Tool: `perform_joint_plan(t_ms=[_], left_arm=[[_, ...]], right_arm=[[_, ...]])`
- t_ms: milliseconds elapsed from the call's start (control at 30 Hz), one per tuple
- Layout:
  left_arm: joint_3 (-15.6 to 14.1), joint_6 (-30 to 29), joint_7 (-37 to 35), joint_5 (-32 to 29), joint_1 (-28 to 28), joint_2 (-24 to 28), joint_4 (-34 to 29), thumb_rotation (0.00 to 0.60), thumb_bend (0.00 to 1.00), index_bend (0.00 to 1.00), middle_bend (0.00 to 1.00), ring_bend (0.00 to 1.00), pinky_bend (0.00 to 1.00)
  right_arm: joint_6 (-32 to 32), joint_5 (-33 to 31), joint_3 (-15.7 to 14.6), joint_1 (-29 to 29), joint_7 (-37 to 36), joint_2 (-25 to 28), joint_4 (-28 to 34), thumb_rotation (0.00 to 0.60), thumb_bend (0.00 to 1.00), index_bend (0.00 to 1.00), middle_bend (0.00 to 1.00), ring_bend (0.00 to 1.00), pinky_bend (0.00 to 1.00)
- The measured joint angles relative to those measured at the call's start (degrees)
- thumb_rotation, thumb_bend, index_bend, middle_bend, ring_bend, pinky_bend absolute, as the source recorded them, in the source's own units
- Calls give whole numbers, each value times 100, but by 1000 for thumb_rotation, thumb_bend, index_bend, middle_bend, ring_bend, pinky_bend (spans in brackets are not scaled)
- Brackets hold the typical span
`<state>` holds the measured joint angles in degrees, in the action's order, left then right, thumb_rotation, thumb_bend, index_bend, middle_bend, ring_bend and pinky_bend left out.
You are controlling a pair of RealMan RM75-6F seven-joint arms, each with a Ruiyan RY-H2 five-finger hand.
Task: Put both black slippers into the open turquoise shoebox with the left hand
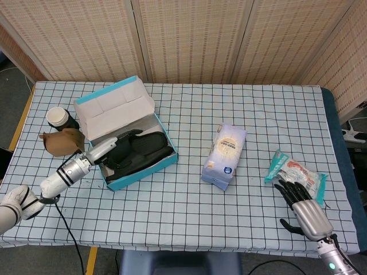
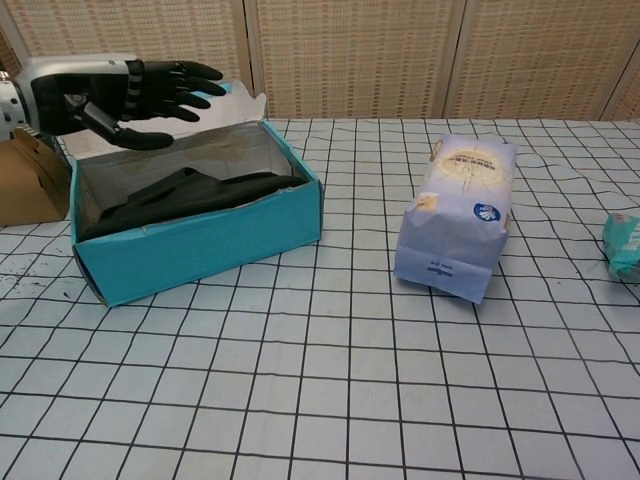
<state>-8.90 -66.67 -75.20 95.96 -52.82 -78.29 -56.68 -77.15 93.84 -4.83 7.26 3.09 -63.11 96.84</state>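
Fingers (image 1: 127, 136) of the left hand (image 1: 110, 146) stretch out apart and hold nothing in the head view, reaching over the near-left corner of the open turquoise shoebox (image 1: 143, 167). Black slippers (image 1: 140, 150) lie inside the box, side by side, filling most of its floor; its lid (image 1: 113, 106) stands tilted up behind. Just left of the box sit a brown paper bag (image 1: 61, 141) and, behind that, a paper cup (image 1: 57, 116) with a white top. Well to the right a pale blue packet (image 1: 225, 156) lies on the checked tablecloth (image 1: 189, 206). Further right, a turquoise-edged snack bag (image 1: 297, 175) lies near the table's edge, and the right hand (image 1: 301, 207) hovers above the cloth just before it, dark fingers extended toward the bag and holding nothing; whether the fingertips touch the bag cannot be told.

Seen from the chest view, the left hand (image 2: 112, 89) hovers above the shoebox (image 2: 210, 244), clear of its rim, fingers (image 2: 188, 85) spread and empty. The slippers (image 2: 185, 191) lie low in the box, below the hand and not touching it. The pale blue packet (image 2: 458, 215) stands on the cloth to the right, and a sliver of the snack bag (image 2: 624, 245) shows at the frame's edge.
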Motion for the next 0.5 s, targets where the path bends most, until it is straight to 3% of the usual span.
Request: perform_joint_plan(t_ms=[167,300,500], left_arm=[[29,-671,2416,-396,815,204,-712,600,388,0,0,0,42],[31,-1535,4797,-855,1849,216,-1264,600,386,0,0,0,23],[46,-2295,7266,-1515,3211,343,-2288,600,388,0,0,0,22]], right_arm=[[-94,-284,145,-73,405,-130,-36,600,180,0,0,0,0],[-134,-497,268,-109,666,-240,-32,600,180,0,0,0,0],[-160,-457,244,-139,730,-233,48,600,181,0,0,0,0]])
